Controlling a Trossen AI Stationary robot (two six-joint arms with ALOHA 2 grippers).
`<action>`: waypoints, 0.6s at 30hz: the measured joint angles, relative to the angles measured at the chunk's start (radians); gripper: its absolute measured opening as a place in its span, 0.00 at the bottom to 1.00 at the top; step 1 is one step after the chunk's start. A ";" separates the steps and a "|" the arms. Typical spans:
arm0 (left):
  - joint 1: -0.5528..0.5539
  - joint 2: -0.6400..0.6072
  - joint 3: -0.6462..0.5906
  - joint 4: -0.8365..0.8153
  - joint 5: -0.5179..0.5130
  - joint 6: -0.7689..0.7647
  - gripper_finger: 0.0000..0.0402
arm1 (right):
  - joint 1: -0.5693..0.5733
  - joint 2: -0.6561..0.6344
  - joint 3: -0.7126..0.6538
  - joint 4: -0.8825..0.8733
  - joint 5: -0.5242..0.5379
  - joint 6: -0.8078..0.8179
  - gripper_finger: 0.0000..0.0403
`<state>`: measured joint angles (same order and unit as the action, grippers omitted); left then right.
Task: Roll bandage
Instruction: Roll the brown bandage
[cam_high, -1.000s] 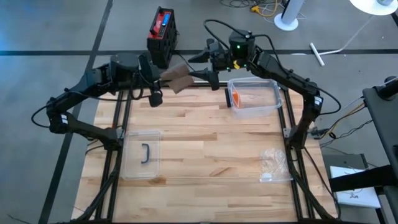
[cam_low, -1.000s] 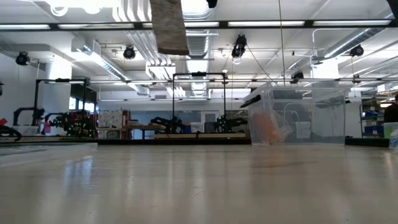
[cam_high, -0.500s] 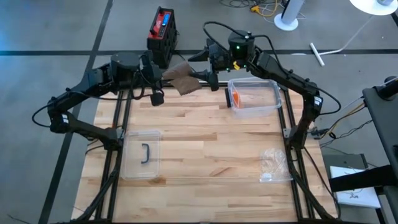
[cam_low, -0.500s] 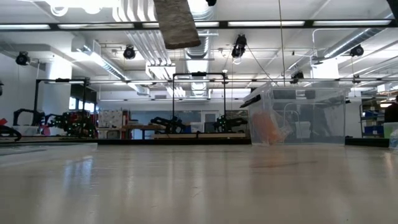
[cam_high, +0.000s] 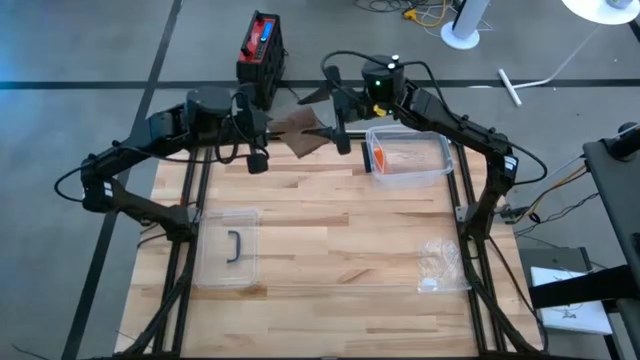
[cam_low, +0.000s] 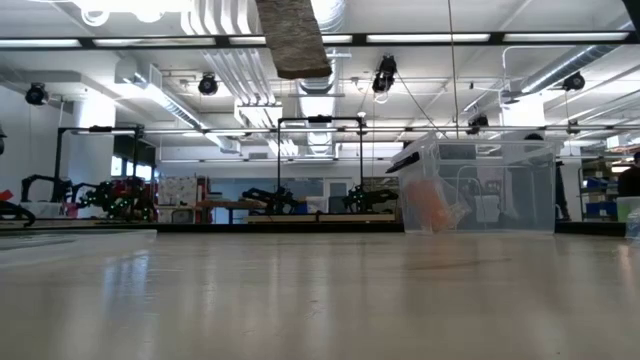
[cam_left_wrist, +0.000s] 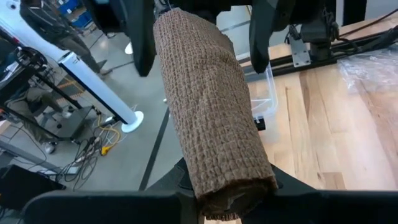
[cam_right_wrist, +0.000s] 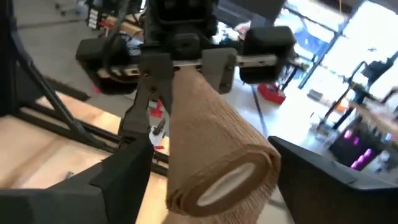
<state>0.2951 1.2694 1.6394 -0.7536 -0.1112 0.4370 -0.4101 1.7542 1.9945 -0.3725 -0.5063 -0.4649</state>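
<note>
Two grippers meet high over the far edge of the wooden table (cam_high: 330, 250), with the tan bandage roll (cam_high: 300, 128) strung between them, well above the boards. The left gripper (cam_high: 262, 122) pinches one end of the roll: in its wrist view the woven cloth (cam_left_wrist: 214, 124) runs straight out from its own narrowed fingers. The right gripper (cam_high: 335, 112) stands with its fingers spread wide on either side of the other end, apart from the cloth, and the roll's white core (cam_right_wrist: 227, 180) shows between them in the right wrist view. So only the left grip seems to carry the bandage now.

The step in hand looks like a re-grip between turns of the roll. To do it well, the left pinch should hold firm and level so the free end does not sag, and the right fingers should close square across the roll's body, not on a loose outer layer that could unwind.

The clear bin (cam_high: 408, 158) with something orange in it, the lid (cam_high: 228, 248) and the crumpled plastic bag (cam_high: 440, 265) lie on the table, well apart from the work.
</note>
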 joint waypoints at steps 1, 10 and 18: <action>0.000 0.000 0.000 0.000 0.000 0.000 0.12 | 0.004 0.000 0.000 -0.001 0.000 -0.032 0.74; 0.000 -0.006 0.000 -0.006 0.001 -0.002 0.12 | 0.013 0.000 0.000 -0.012 0.010 -0.056 0.49; 0.000 -0.008 0.000 -0.006 -0.001 -0.003 0.12 | 0.013 0.000 0.006 -0.019 0.009 -0.050 0.18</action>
<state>0.2951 1.2613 1.6394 -0.7600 -0.1123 0.4340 -0.3969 1.7542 2.0008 -0.3919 -0.4973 -0.5152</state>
